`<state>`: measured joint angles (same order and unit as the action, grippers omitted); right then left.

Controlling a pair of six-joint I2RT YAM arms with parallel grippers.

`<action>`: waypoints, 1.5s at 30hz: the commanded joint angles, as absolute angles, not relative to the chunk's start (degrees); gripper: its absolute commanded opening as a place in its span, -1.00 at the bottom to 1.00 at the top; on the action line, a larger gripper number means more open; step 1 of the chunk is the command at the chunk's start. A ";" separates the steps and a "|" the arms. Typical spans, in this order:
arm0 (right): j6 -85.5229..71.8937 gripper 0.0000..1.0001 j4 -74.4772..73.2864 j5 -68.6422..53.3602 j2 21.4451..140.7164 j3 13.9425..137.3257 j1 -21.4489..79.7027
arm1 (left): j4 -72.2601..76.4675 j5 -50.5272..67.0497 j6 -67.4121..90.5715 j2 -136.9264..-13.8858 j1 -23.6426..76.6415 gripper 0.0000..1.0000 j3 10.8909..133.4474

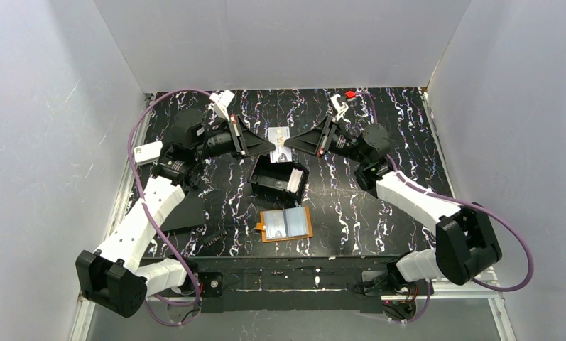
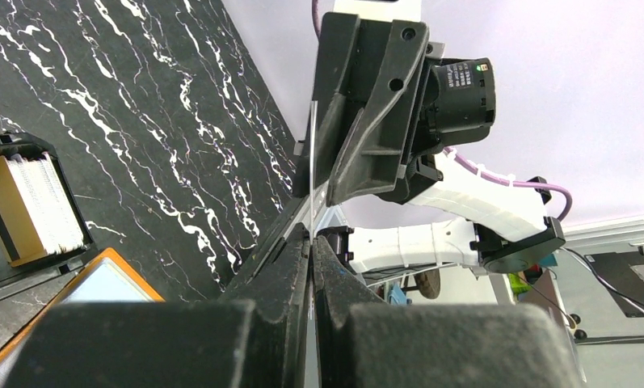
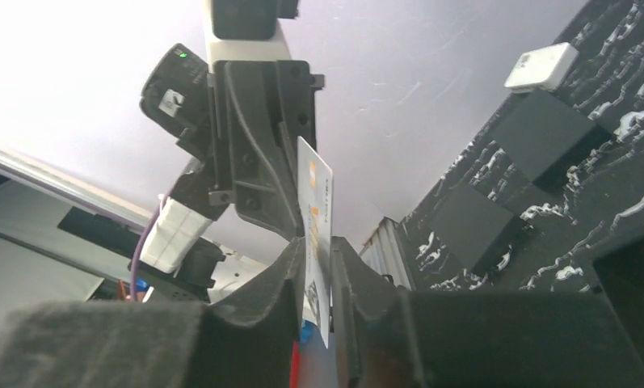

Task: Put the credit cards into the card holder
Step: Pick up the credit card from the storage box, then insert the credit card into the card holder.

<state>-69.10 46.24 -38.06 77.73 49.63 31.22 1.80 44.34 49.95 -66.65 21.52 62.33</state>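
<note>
Top view: one credit card (image 1: 280,136) sits at upper centre between the left gripper (image 1: 271,146) and right gripper (image 1: 292,145). One card holder (image 1: 287,224) lies open at lower centre. Left wrist view: the left jaws are clamped on the card's edge. Right wrist view: the right jaws flank the card, but I cannot tell whether they touch it.

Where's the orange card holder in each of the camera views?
Top external: card holder lower centre, lying open.
Left wrist: its orange corner at bottom left.
Right wrist: not in it.
Shared landmark: the raised credit card, seen in all three views.
</note>
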 commanded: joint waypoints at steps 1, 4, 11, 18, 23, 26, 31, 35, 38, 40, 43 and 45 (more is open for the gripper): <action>-78.43 -0.60 62.34 -38.02 80.20 49.48 31.46 | 3.44 46.05 50.22 -64.36 21.71 -1.00 61.42; -83.73 -0.97 69.94 -37.91 81.81 48.18 31.46 | 3.32 46.15 50.08 -64.33 21.72 -1.00 61.05; -56.25 -0.97 22.05 -33.72 72.97 48.38 29.91 | -19.33 37.80 37.53 -64.08 21.72 0.01 62.12; -24.64 -0.97 -23.01 -26.23 68.55 51.14 29.88 | -28.43 34.24 34.14 -62.49 22.77 0.05 51.53; -29.00 -0.97 -21.33 -35.73 68.67 43.34 30.78 | -19.60 30.79 39.43 -62.08 29.28 -0.13 43.45; -35.50 -0.97 -12.48 -38.39 69.88 38.98 32.88 | -13.97 27.00 42.02 -64.21 34.52 -0.35 40.30; -38.93 -0.97 -4.70 -36.08 74.96 38.84 37.62 | -5.57 23.87 43.72 -69.38 38.31 -0.63 36.03; -39.98 -0.97 -0.73 -34.55 78.22 38.70 38.03 | -3.61 21.80 41.93 -71.49 38.75 -0.72 34.78; -40.63 -0.97 2.80 -35.03 80.59 38.22 38.05 | -3.07 21.19 41.29 -73.72 38.75 -0.77 34.36; -41.23 -0.97 4.69 -35.59 82.00 37.77 38.03 | -1.60 21.35 41.60 -74.82 38.73 -0.79 33.63; -41.37 -0.97 6.37 -35.67 83.01 37.56 38.12 | -0.90 20.76 41.33 -75.88 38.80 -0.81 32.90; -40.85 -0.97 6.61 -35.45 83.70 37.53 38.14 | -1.37 20.29 40.82 -76.66 38.84 -0.82 32.84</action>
